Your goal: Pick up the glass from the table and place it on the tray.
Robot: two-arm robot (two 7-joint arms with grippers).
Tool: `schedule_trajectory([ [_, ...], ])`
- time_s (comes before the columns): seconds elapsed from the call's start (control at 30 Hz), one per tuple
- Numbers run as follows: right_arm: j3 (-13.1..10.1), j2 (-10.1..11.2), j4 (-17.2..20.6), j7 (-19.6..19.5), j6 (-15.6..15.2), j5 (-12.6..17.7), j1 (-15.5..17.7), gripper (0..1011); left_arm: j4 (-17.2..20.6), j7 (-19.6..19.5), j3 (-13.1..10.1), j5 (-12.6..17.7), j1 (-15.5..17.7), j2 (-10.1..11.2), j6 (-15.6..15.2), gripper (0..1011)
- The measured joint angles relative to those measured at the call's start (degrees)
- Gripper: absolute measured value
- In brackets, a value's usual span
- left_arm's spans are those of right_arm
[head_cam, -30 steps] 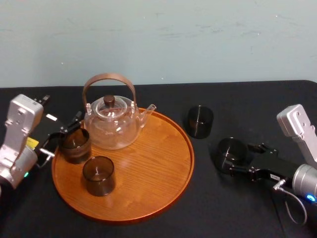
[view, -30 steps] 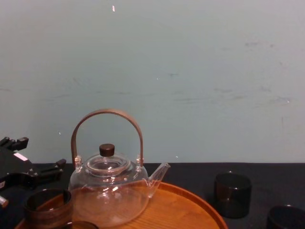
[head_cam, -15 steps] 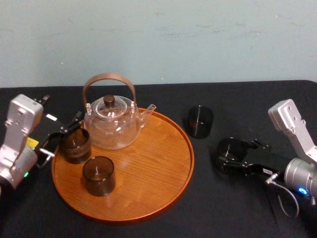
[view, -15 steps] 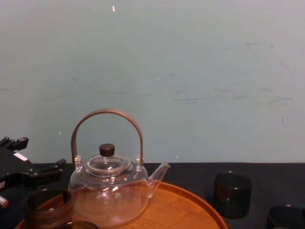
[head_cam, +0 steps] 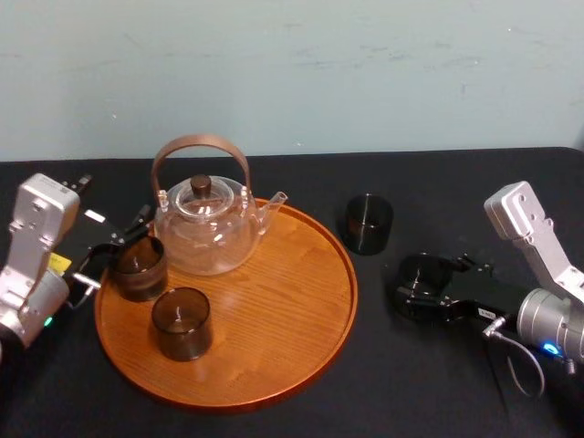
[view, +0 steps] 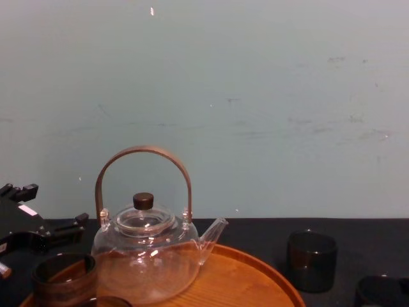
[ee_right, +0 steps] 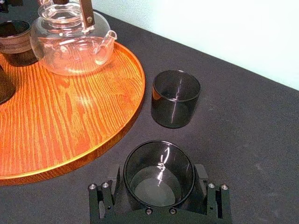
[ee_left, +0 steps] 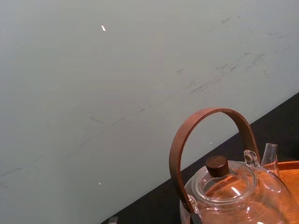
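Note:
One dark smoky glass (head_cam: 427,276) (ee_right: 159,173) stands upright on the black table (head_cam: 429,182), right of the tray (head_cam: 301,301). My right gripper (head_cam: 429,283) (ee_right: 159,170) is open, with a finger on each side of the glass and slim gaps between them. A second glass (head_cam: 368,222) (ee_right: 175,98) stands on the cloth a little farther back, near the tray's rim. The round wooden tray (ee_right: 70,116) holds a clear teapot (head_cam: 205,224) and two more glasses (head_cam: 137,267) (head_cam: 181,321). My left gripper (head_cam: 119,246) rests open at the tray's left edge, beside the rear glass there.
A pale wall (view: 255,96) rises right behind the table. Bare tray wood (head_cam: 274,292) lies in the tray's right half, facing the right gripper. The cloth (head_cam: 438,383) in front of the right gripper has two glasses on it. The teapot's arched brown handle (ee_left: 210,126) stands tall over the tray.
My right arm has moved slightly left toward the tray, and its fingers still stand on either side of the near glass. The glass, the tray's contents and the left arm have stayed put.

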State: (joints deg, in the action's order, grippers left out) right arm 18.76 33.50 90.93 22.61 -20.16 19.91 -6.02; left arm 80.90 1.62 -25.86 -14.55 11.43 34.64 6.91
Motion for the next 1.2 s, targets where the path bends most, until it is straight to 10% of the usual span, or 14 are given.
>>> schedule_trajectory([
  [1.2, -1.21, 1.18, 1.91, 2.47, 1.85, 2.25, 0.24, 900, 0.00, 0.00, 0.00, 0.00, 0.00, 0.00, 0.00, 1001],
])
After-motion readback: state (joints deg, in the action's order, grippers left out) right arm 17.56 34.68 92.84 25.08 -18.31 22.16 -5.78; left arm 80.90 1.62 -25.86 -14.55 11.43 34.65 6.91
